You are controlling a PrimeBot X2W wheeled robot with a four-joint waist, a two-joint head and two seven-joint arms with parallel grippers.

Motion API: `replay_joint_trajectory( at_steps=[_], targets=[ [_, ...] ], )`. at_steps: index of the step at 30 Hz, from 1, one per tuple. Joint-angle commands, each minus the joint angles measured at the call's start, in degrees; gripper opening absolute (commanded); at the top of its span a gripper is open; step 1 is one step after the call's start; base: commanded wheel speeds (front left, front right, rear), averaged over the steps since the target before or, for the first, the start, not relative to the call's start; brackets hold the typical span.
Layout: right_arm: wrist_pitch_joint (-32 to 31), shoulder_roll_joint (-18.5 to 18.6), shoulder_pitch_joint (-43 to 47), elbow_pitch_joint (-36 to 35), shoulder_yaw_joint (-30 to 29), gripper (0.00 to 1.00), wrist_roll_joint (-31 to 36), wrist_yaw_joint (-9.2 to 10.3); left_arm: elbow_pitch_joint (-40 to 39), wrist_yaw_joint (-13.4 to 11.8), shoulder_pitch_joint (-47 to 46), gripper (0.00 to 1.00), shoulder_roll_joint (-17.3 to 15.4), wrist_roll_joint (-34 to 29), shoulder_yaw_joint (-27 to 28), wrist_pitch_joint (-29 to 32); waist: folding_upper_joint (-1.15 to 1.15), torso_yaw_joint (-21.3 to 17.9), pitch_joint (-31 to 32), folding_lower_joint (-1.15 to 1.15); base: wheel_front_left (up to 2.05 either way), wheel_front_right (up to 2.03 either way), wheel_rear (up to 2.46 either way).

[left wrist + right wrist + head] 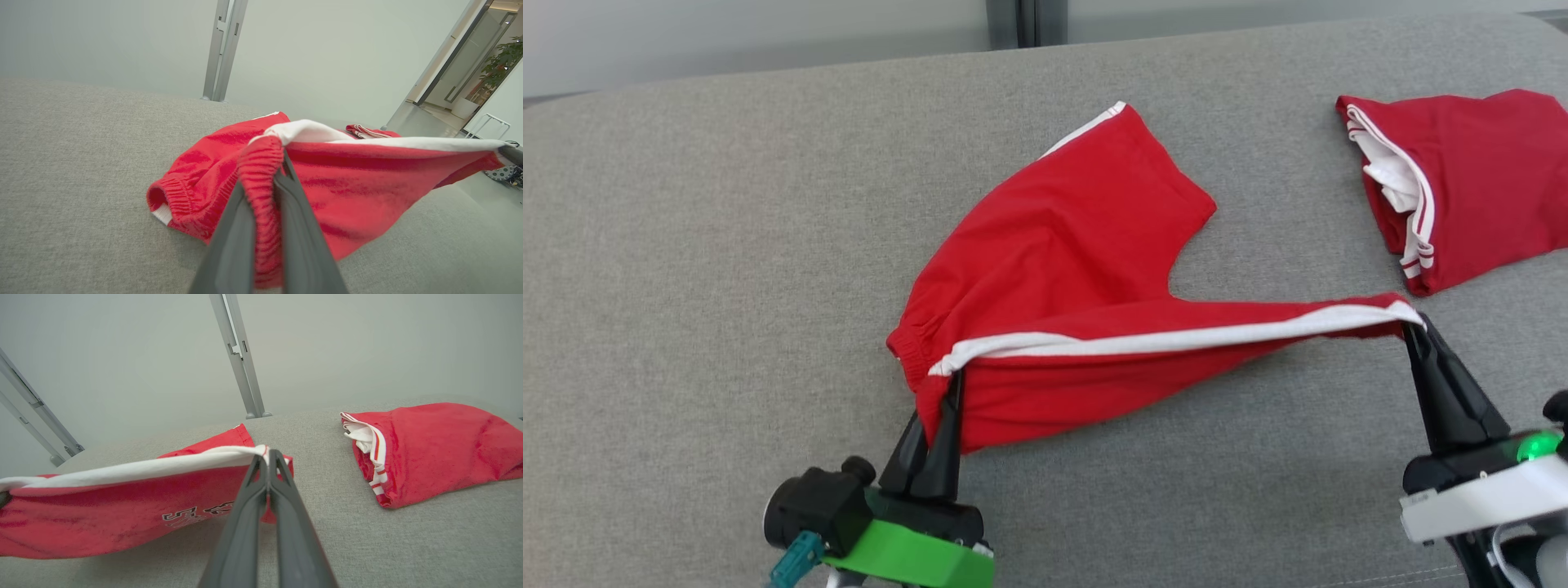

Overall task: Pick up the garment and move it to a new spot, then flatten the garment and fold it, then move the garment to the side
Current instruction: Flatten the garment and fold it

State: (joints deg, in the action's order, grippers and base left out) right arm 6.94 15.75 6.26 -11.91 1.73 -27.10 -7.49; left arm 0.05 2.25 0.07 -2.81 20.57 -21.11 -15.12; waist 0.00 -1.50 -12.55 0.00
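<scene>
**Thin grip on the hem**

The red shorts sag mid-way along the grey sofa, far leg resting on it. My left gripper pinches the waistband and my right gripper clamps the hem tip. If I pull wider, I expect that hem slips, or brushes the folded garment far right.

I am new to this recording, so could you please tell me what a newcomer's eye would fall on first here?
The red shorts stand out at the centre of the grey cushion, their white side stripe pulled into a line between the two hands. The left hand is shut on the waistband and the right hand on the leg hem. A second red garment lies apart at the far right.
</scene>
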Motion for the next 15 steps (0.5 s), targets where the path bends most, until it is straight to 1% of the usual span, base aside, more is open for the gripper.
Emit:
replay_joint_trajectory(
  at_steps=[1,7,11,15],
  targets=[
    [-0.54,1.24,-2.62,0.68,-0.21,0.0,-0.36,0.0,0.12,-0.36,-2.26,0.0,-0.23,0.56,0.11,0.0,0.0,1.3,-2.41,0.0,0.0,0.0,0.0],
    [-2.06,5.96,-17.05,6.79,3.03,0.0,-3.61,0.01,1.77,-0.87,-8.79,0.0,-0.22,3.03,0.08,0.0,0.0,4.81,-8.8,0.0,0.0,0.0,0.0],
    [-3.45,8.89,-28.02,13.19,6.7,0.0,-5.67,0.01,2.75,-0.67,-14.27,0.0,-0.21,5.47,-0.73,0.0,0.0,8.37,-13.39,0.0,0.0,0.0,0.0],
    [-4.35,11.64,-39.18,21.28,11.46,0.0,-7.83,0.01,4.86,-0.98,-19.98,0.0,-0.21,8.8,-2.52,0.0,0.0,11.87,-17.1,0.0,0.0,0.0,0.0]
  ],
)
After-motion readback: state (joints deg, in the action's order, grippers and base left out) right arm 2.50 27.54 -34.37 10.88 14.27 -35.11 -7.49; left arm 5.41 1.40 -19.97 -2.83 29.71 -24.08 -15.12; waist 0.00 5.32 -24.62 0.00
